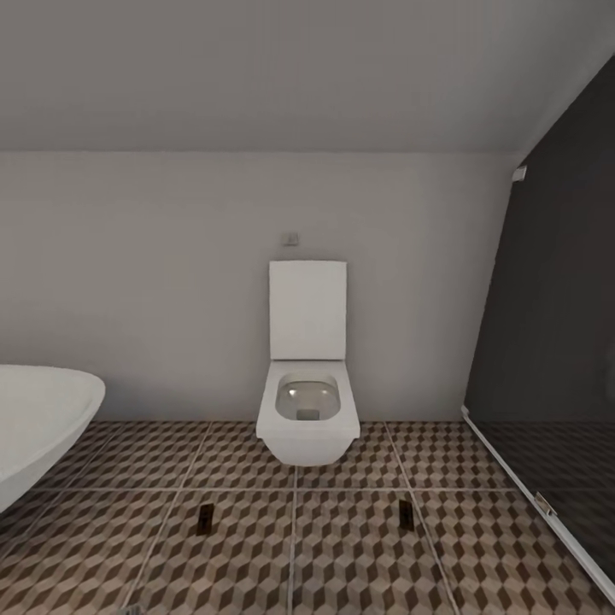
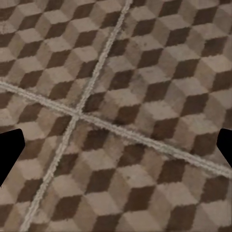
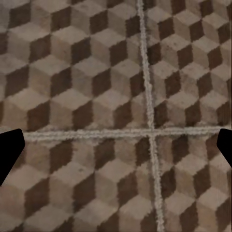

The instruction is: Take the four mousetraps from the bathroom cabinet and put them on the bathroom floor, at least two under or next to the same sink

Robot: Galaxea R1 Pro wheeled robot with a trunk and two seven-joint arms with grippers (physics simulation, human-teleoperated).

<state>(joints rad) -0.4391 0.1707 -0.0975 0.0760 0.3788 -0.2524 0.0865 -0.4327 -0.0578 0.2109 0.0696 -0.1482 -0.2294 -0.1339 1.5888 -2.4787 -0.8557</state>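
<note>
Left gripper (image 2: 116, 145): only the black fingertips (image 2: 8, 150) show at the frame edges, spread wide, released, nothing between them, hanging over the bathroom floor (image 2: 145, 87) where two grout lines cross. Right gripper (image 3: 116, 147): same, tips (image 3: 9, 147) wide apart, released, empty, above a grout crossing on the cube-pattern tiles.

Head view: two mousetraps lie flat on the floor tiles, one (image 1: 205, 518) ahead-left, the other (image 1: 406, 512) ahead-right, well apart, both in front of a white toilet (image 1: 307, 376) with its lid up against the back wall. White bathtub (image 1: 38, 423) rim at left. Dark glass panel (image 1: 555, 342) at right. Small wall plate (image 1: 291, 238) above the toilet.
</note>
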